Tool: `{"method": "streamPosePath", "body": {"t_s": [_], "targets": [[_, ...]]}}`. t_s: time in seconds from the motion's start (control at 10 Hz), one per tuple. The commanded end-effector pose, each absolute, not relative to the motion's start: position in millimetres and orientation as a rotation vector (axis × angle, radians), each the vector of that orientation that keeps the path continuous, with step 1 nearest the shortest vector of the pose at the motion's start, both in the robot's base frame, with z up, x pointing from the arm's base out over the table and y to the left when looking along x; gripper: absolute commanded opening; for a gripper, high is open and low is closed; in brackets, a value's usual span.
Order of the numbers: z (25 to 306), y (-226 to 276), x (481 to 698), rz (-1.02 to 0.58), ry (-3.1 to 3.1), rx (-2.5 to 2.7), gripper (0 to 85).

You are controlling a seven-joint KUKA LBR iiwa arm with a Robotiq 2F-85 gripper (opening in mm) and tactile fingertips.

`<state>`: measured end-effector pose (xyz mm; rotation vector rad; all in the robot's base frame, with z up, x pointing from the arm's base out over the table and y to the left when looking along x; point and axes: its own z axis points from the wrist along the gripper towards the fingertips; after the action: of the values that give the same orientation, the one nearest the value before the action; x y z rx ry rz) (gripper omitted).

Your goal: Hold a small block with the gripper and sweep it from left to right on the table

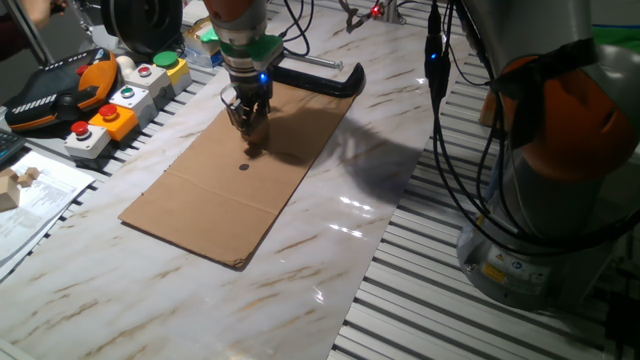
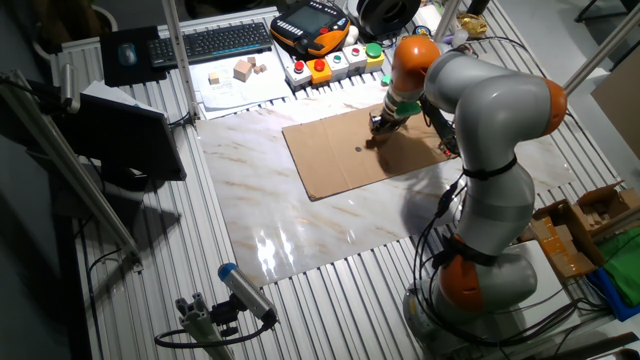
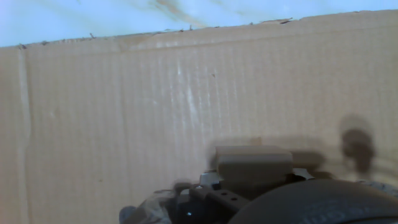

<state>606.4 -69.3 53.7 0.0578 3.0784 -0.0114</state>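
the end effector (image 1: pixel 247 128) hangs low over the cardboard sheet (image 1: pixel 215 210), its fingertips a little above the sheet's surface near the far end, just behind a small dark dot (image 1: pixel 244 165) on the cardboard. in the hand view a tan, flat-faced shape sits just ahead of the fingers; this is most likely the small block (image 3: pixel 254 163), pinched between them. the picture is blurred, so i cannot tell for certain whether the fingers clamp it or only flank it. in one of the fixed views the block itself shows between and below the fingers.

to sweep well, i judge the block should stay flat on the sheet with light, even downward pressure, so it slides and does not tip or catch on the fold line. the travel should run straight across the cardboard, keeping clear of the sheet's edges and of the black clamp (image 1: pixel 318 76) beyond its far end. the cardboard lies on the marble desk (image 1: pixel 330 250) and might shift if pressed too hard.

no brand, label or writing is legible in any view.
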Motion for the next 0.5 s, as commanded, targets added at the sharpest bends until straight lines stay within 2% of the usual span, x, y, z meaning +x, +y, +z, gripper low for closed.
{"method": "streamPosePath", "body": {"t_s": [0.0, 0.4], "targets": [[54.3, -67.9, 606.7, -0.012, 3.078, 0.058, 0.7], [53.6, -62.8, 606.6, -0.014, 3.078, 0.058, 0.7]]}}
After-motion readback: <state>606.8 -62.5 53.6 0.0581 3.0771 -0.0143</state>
